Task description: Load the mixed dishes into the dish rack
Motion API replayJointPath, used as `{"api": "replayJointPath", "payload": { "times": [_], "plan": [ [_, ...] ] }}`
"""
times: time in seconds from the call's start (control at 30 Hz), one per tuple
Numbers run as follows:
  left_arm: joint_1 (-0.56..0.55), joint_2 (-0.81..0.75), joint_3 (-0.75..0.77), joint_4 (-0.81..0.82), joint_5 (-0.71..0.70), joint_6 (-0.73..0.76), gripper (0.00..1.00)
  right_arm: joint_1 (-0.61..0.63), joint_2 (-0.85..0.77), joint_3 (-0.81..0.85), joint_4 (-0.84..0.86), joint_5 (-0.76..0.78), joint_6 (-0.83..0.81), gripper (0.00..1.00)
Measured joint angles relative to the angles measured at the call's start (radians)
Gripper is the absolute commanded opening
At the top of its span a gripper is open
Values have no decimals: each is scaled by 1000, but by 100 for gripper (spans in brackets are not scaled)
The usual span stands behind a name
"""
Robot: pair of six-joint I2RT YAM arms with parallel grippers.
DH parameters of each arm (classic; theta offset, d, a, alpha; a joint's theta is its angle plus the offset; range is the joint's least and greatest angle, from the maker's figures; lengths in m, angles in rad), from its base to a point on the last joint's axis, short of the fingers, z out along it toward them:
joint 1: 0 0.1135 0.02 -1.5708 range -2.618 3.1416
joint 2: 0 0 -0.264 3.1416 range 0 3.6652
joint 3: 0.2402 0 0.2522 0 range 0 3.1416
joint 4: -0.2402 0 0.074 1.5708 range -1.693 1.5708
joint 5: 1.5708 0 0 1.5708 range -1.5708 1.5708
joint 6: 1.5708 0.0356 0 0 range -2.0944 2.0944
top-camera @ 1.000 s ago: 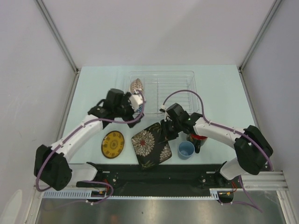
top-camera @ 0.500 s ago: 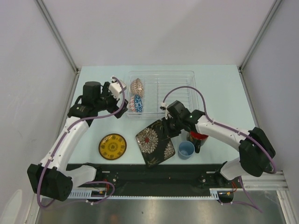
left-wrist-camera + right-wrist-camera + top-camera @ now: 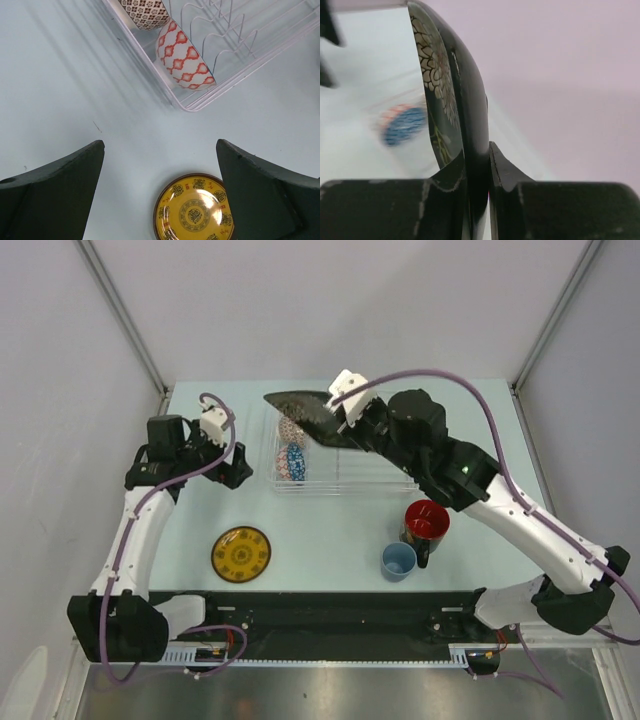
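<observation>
Seen from above, the right claw (image 3: 336, 418) pinches the black square floral plate (image 3: 298, 405) by one edge. It holds the plate nearly on edge over the 11 o'clock corner of the dish rack (image 3: 402, 400), high above the bowls. The right wrist view shows both fingers (image 3: 502, 170) pressed against the plate's dark rim (image 3: 470, 120), with the floral face turned to the left of that picture. The plate does not touch the wires.

The rack sits at 12 o'clock on the pale tabletop (image 3: 480, 440). Two bowls stand on edge in its left compartments. The beige patterned bowl (image 3: 291, 427) is farther back, and the blue mosaic bowl (image 3: 293, 461) is just in front of it, toward 6 o'clock. From the left wrist the blue mosaic bowl (image 3: 182, 57) shows its red-diamond outside against the rack's near wall (image 3: 240, 80), and the beige patterned bowl (image 3: 145, 7) is cut off at the top edge.

The left claw (image 3: 222, 465) hangs over bare tabletop at 9 o'clock of the rack. Its fingers (image 3: 55, 190) are spread wide and grip nothing. The yellow dark-rimmed saucer (image 3: 241, 552) lies flat at 7 o'clock, well apart from the rack. At 5 o'clock the black mug with red inside (image 3: 427, 522) stands upright. The small light-blue cup (image 3: 398, 561) is just beside it, toward the arm bases.
</observation>
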Motion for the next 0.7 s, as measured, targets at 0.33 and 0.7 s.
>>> {"api": "replayJointPath", "payload": {
  "times": [0.33,0.7],
  "plan": [
    [30,45,-1,5,50,-44,100,-126,344,160,245,196,-679,0],
    [30,162,0,49,71,-78,100,-232,665,333,96,67,-784,0]
  ]
}}
